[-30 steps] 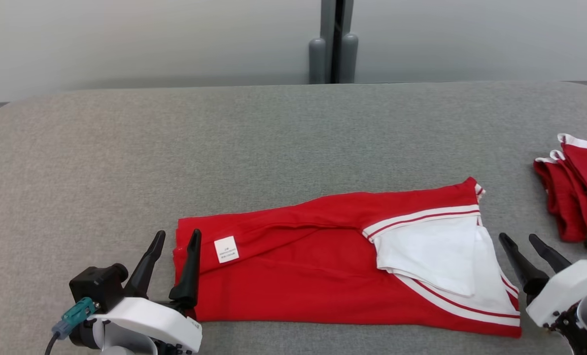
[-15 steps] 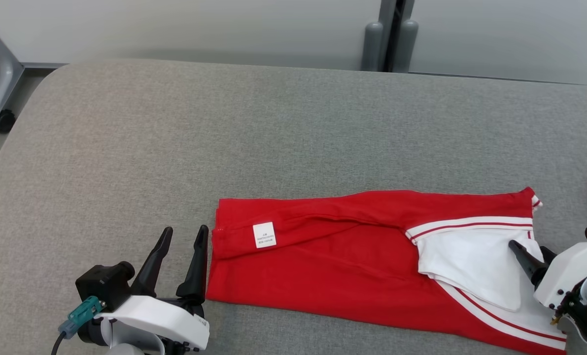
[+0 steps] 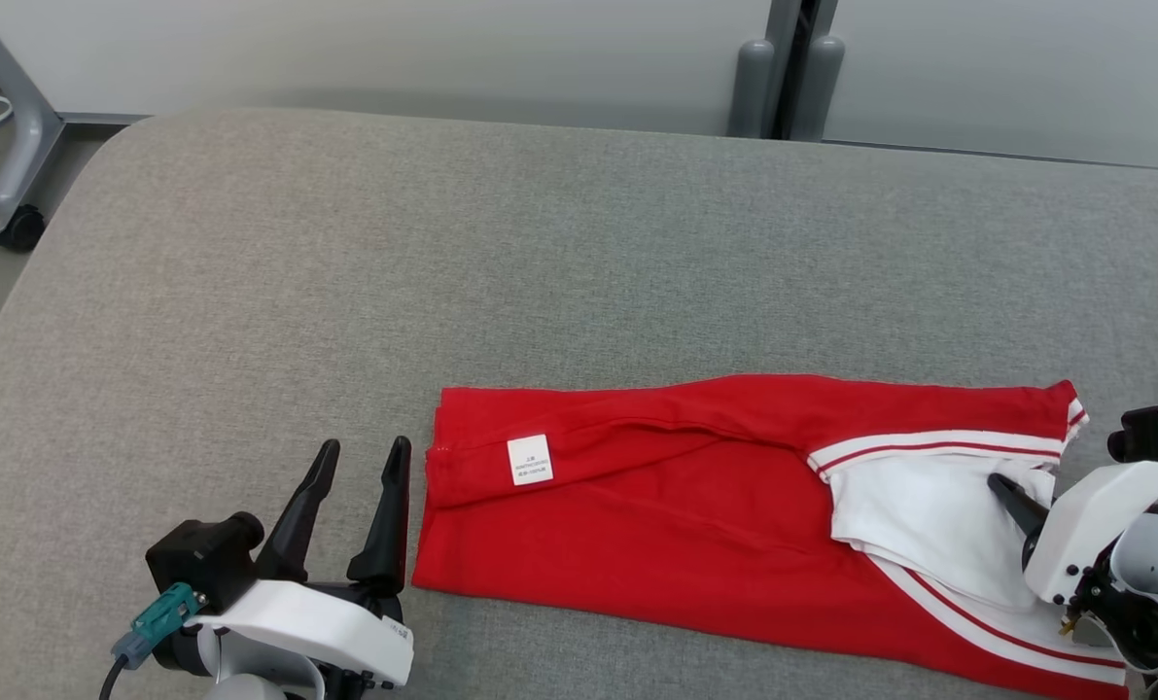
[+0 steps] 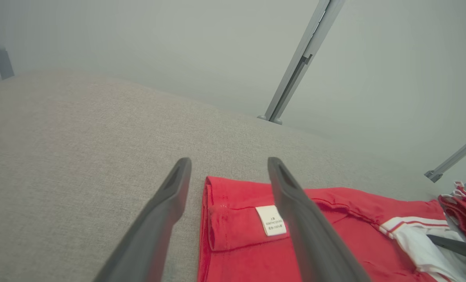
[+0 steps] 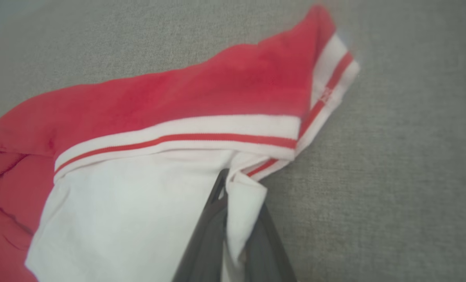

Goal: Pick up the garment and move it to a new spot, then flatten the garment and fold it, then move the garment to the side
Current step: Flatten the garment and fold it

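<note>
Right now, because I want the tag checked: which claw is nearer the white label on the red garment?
Left. The left claw stands open just beside the garment, near the label; the right claw pinches white fabric at the far end.

We see the red garment (image 3: 676, 544) lying folded flat on the grey table (image 3: 442, 243), its white label (image 3: 529, 459) facing up. Our left gripper (image 3: 365, 445) stands spread just beside its left edge; our right gripper (image 3: 1004, 484), fingers together, lies on its white panel (image 3: 909, 515).
</note>
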Controlling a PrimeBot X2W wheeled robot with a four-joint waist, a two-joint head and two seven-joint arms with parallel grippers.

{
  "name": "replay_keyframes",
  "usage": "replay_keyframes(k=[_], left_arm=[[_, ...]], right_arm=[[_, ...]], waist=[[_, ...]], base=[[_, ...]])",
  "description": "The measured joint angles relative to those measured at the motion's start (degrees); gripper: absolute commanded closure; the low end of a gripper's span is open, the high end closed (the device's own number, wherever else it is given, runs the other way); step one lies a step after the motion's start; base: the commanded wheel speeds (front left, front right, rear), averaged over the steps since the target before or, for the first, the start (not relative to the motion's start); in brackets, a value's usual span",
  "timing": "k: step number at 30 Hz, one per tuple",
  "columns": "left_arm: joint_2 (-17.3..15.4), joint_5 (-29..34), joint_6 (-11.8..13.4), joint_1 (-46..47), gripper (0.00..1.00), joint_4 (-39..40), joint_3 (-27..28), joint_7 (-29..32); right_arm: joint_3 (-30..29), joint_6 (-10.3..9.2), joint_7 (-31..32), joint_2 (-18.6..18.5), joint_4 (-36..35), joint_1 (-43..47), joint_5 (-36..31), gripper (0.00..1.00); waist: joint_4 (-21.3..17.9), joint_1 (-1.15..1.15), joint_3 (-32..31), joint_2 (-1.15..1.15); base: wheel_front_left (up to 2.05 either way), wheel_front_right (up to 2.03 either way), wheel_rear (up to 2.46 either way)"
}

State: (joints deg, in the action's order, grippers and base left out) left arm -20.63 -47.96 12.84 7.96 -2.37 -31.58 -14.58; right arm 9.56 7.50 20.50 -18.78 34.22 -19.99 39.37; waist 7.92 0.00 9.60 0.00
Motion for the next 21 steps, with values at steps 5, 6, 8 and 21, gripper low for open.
replay_keyframes(k=[5, 6, 8, 21], left_arm=[[-0.1, 0.1, 0.1, 0.0, 0.0, 0.5, 0.1, -0.1], [-0.1, 0.1, 0.1, 0.0, 0.0, 0.5, 0.1, -0.1], [-0.1, 0.1, 0.2, 0.0, 0.0, 0.7, 0.3, -0.1], [-0.1, 0.5, 0.3, 0.1, 0.0, 1.6, 0.3, -0.1]], right_arm=[[-0.7, 0.0, 0.4, -1.0, -1.5, -0.4, 0.0, 1.0], [-1.0, 0.0, 0.7, -1.4, -1.9, -0.6, 0.1, 1.0], [-1.6, 0.0, 1.3, -2.3, -3.1, -0.9, 0.2, 1.0], [-8.9, 0.0, 5.4, -8.0, -11.3, 0.9, 0.2, 1.0]], waist=[[-1.3, 0.0, 0.1, 0.0], [-1.6, 0.0, 0.1, 0.0], [-2.3, 0.0, 0.1, 0.0], [-6.3, 0.0, -0.2, 0.0]], base=[[0.0, 0.0, 0.0], [0.0, 0.0, 0.0], [0.0, 0.0, 0.0], [0.0, 0.0, 0.0]])
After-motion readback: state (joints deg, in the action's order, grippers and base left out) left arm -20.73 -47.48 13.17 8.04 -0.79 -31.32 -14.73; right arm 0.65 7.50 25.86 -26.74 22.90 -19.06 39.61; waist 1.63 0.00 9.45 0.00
